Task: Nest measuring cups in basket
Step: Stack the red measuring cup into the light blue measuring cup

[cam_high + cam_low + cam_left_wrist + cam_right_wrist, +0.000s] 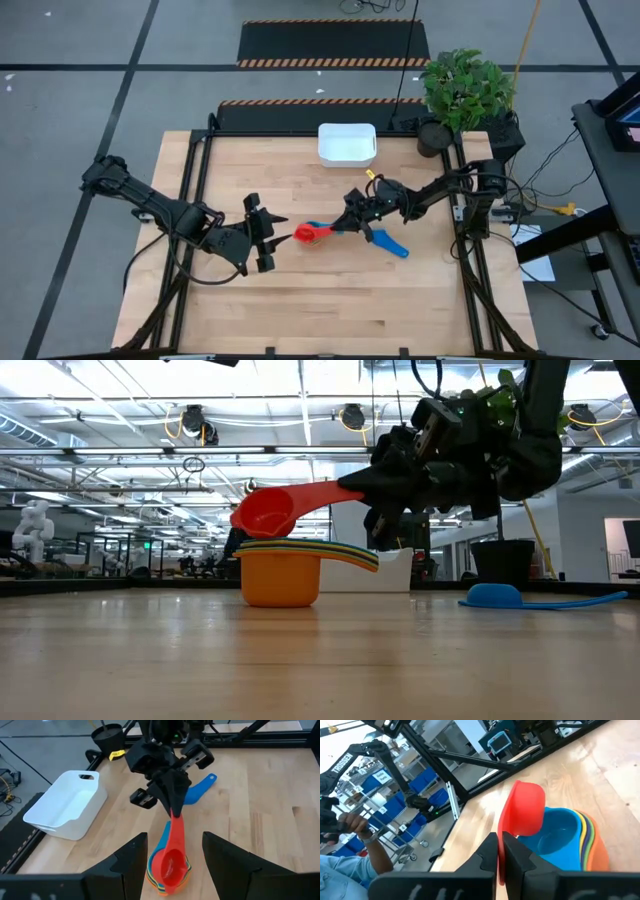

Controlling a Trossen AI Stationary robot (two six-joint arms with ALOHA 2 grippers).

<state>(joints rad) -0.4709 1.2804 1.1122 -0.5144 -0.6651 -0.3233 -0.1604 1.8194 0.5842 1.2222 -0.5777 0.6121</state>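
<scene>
A red measuring cup (pixel 265 513) hangs tilted just above a nested stack of cups (pixel 280 565), whose orange bottom cup stands on the table. The stack's top cup is light blue (pixel 560 832). My right gripper (pixel 345 228) is shut on the red cup's handle. A dark blue cup (pixel 390 243) lies mouth-down on the table to the right of the stack. My left gripper (pixel 265 240) stands open to the left of the stack, touching nothing. The white basket (pixel 347 143) sits at the table's far edge. My right gripper pinches the red cup's flat handle (pixel 504 851) near its free end between its two fingers. The fingers come in level from the table's right and lie along the handle. The bowl (pixel 170 865) tilts over the stack; whether it touches the stack I cannot tell.
A black pot with a green plant (pixel 465 90) stands at the far right corner, beside the basket. Black frame rails (pixel 195 180) run along the table's left and right sides. Bare wood (pixel 330 300) lies toward the near edge.
</scene>
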